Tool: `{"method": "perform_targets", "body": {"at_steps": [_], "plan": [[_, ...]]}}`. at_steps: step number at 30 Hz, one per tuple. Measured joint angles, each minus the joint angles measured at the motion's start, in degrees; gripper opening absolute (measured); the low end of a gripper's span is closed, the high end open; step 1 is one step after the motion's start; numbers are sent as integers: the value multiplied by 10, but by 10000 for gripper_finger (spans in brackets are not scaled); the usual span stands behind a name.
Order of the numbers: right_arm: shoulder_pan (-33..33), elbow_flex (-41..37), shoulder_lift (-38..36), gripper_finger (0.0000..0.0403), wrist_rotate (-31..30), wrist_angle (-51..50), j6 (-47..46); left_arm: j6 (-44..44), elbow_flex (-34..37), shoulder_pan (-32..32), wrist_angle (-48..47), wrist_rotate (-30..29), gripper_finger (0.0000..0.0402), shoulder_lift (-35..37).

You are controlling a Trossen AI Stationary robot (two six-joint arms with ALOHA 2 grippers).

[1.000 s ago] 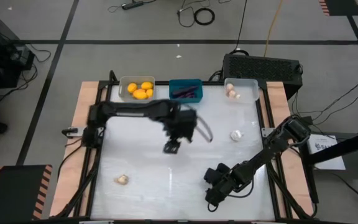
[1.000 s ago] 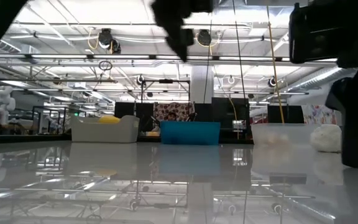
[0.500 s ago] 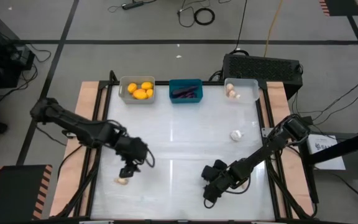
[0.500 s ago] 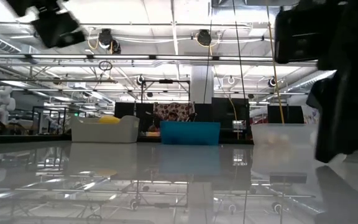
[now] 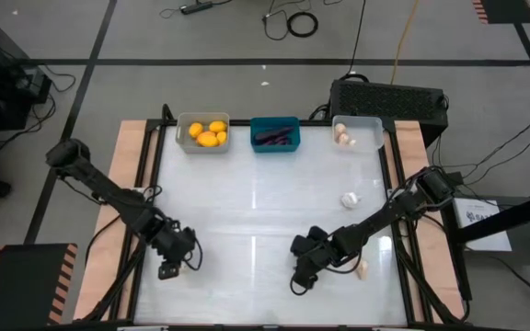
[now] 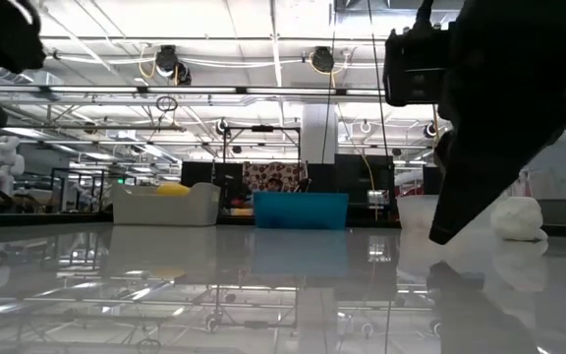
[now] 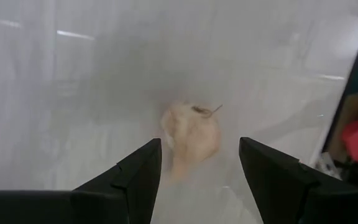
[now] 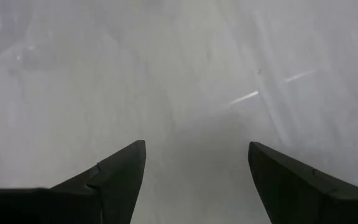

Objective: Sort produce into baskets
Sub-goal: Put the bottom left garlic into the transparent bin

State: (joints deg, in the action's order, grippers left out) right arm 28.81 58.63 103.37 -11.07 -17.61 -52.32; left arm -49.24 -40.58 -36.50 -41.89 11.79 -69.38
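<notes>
The glossy white table (image 5: pixel 265 211) serves as the landmark here. At its near-left corner the left gripper (image 5: pixel 167 268) hangs low over the surface, its two dark wedge-shaped fingers (image 7: pixel 132 177) spread wide. A pale beige garlic bulb (image 7: pixel 191 132), lumpy and papery with a thin dry stem, lies on the table just ahead of the fingertips, centred on the gap but not touched by either finger.

Toward the table's near-middle the right gripper (image 5: pixel 300 279) also sits low, its fingers (image 8: pixel 120 171) held wide apart over bare, smooth tabletop with nothing between them. Just beside the right arm, near the table's near-right edge, lies a second small garlic bulb (image 5: pixel 362 268). A third garlic bulb (image 5: pixel 349 199), rounded and whitish, rests right of the table's centre, well apart from both grippers.

Along the table's far edge stand three small rectangular plastic bins. The light grey bin (image 5: pixel 202 132) at far left holds several smooth yellow-orange oval fruits (image 5: pixel 208 134). The teal blue bin (image 5: pixel 275 134) in the middle holds dark purple, elongated eggplant pieces (image 5: pixel 272 138). The translucent white bin (image 5: pixel 358 132) at far right holds beige garlic bulbs (image 5: pixel 343 135). Beyond the table's far-right corner sits a large black box (image 5: pixel 389 97) with a ribbed top.
</notes>
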Motion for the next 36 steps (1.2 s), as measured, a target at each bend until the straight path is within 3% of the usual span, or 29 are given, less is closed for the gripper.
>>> {"method": "perform_targets", "body": {"at_steps": [17, 36], "plan": [[5, 0, 0, 277, 24, 0, -1, 46, 2, -67, 24, -91, 224, -17], [6, 0, 0, 277, 24, 2, -1, 62, 2, -68, 26, -49, 224, -133]]}}
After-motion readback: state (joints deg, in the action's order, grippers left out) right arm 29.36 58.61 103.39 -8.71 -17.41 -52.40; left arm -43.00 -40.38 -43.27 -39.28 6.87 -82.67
